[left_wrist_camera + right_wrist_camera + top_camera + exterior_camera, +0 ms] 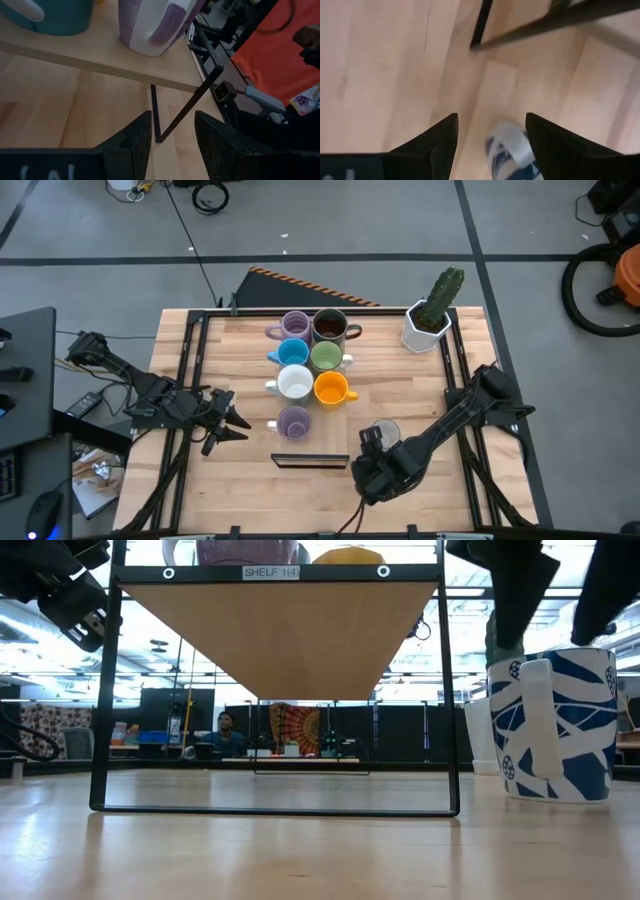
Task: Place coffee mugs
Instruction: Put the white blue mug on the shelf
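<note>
Pale wooden surface (200, 490) fills the high view, with a raised shelf (310, 442) at its middle carrying seven mugs in two rows: a purple mug (294, 325), a dark brown mug (329, 327), a blue mug (293, 352), a green mug (326, 357), a white mug (294, 383), an orange mug (330, 388) and a second purple mug (293, 422) at the front. A white pot with a cactus (428, 320) stands apart at the far right corner.

A blue-and-white patterned mug (556, 726) sits upright on the surface, beside the shelf and not on it. The right gripper (378, 442) hangs to the front left of it, fingers (440, 145) spread wide and empty, the mug's handle and patterned side showing between them.

The left gripper (225, 430) waits near the shelf's front left corner, fingers (135, 140) parted and empty.

The chief risk, as I judge it: if the right fingers close off-centre or catch the handle, the mug may tip or skid. Lifting it to the shelf could also knock its edge or the front purple mug.
</note>
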Controlling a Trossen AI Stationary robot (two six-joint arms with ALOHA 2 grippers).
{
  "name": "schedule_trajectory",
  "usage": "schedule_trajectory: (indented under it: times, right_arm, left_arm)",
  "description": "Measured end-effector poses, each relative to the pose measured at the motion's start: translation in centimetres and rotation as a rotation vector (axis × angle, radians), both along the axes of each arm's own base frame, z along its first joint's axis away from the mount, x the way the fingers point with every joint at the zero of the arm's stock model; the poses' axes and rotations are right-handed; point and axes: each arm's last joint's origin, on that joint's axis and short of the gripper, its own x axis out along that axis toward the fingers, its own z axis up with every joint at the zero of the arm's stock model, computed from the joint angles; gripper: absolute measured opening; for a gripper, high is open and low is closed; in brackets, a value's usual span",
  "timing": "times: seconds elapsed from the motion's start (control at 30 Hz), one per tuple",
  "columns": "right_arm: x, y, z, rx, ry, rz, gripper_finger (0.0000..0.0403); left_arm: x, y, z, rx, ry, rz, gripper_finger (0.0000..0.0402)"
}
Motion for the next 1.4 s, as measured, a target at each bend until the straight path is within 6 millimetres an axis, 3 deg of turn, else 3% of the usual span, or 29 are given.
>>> schedule_trajectory:
  times: [0.23, 0.57, 1.17, 1.4]
  right_arm:
    - [0.5, 0.3, -1.0, -0.112, 0.111, 0.021, 0.0231]
    - [0.1, 0.5, -1.7, -0.097, 0.174, 0.020, 0.0215]
    - [-4.4, 2.9, -1.4, -0.055, 0.374, -0.239, 0.0202]
    - [-6.8, 3.9, 0.7, -0.045, 0.233, -0.471, 0.0201]
  left_arm:
    - [0.0, 0.0, -0.1, 0.006, 0.011, 0.001, 0.0155]
    - [0.0, 0.0, -0.1, -0.004, 0.014, 0.005, 0.0155]
    - [0.0, 0.0, -0.1, -0.009, 0.018, 0.006, 0.0155]
    - [-0.1, 0.0, -0.2, -0.006, 0.022, 0.006, 0.0155]
